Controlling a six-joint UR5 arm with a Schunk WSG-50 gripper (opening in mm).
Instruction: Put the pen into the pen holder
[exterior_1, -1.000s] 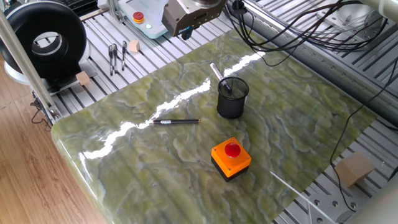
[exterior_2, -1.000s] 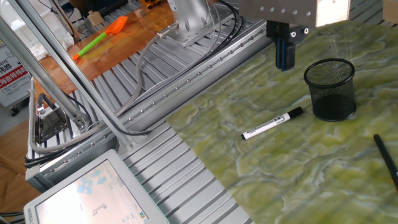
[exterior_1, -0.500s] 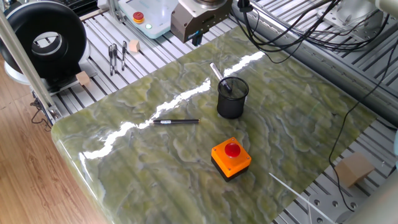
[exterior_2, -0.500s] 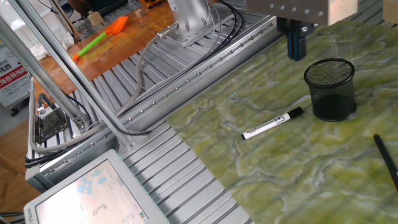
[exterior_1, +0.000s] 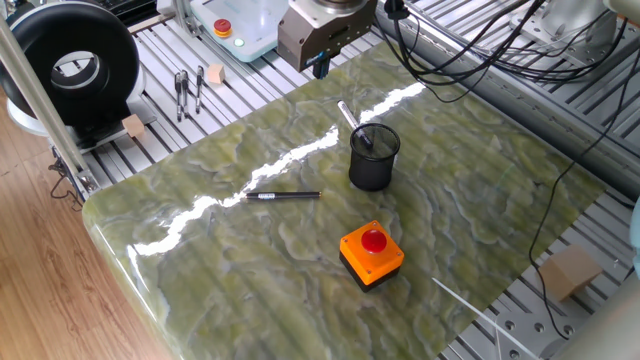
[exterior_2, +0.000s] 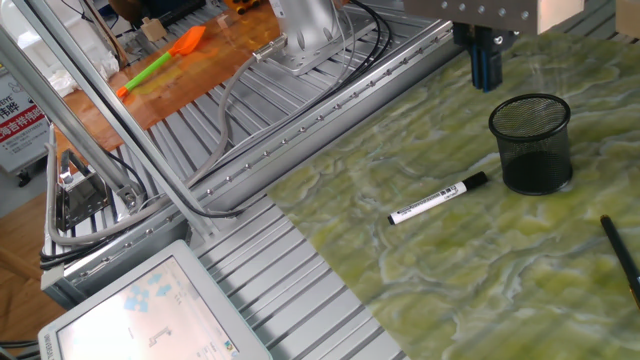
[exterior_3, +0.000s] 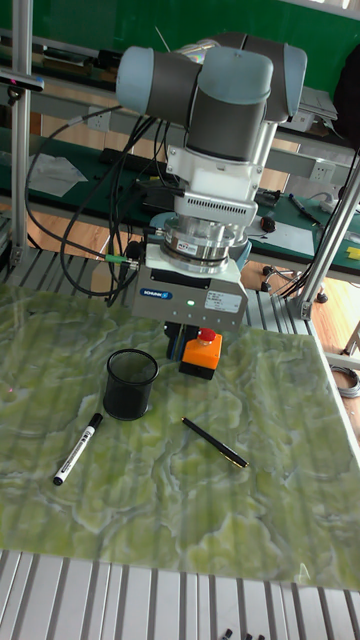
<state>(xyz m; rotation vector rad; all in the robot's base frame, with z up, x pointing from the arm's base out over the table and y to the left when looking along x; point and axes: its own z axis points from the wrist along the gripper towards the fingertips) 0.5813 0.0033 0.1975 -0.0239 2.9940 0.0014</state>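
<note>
The pen (exterior_2: 438, 200) is pale with a dark cap and lies flat on the green marbled table, just left of the pen holder (exterior_2: 530, 143), a black mesh cup standing upright. In the one fixed view the pen (exterior_1: 346, 114) shows behind the pen holder (exterior_1: 373, 157). The tall fixed view has the pen (exterior_3: 78, 449) in front of the pen holder (exterior_3: 131, 383). My gripper (exterior_2: 486, 70) hangs above the table's edge behind the holder, well away from the pen. Its fingers look shut with nothing between them. It is also seen as gripper (exterior_1: 320, 65).
A black pen (exterior_1: 283, 196) lies on the table left of the holder. An orange button box (exterior_1: 371, 253) with a red button stands nearer the front. Cables (exterior_1: 470, 60) drape over the slotted aluminium frame (exterior_2: 300, 250). A cardboard block (exterior_1: 570, 272) sits off the table's right corner.
My gripper has moved sideways along the table's back edge toward the pen holder's side. The pen, holder, black pen and button box have not moved.
</note>
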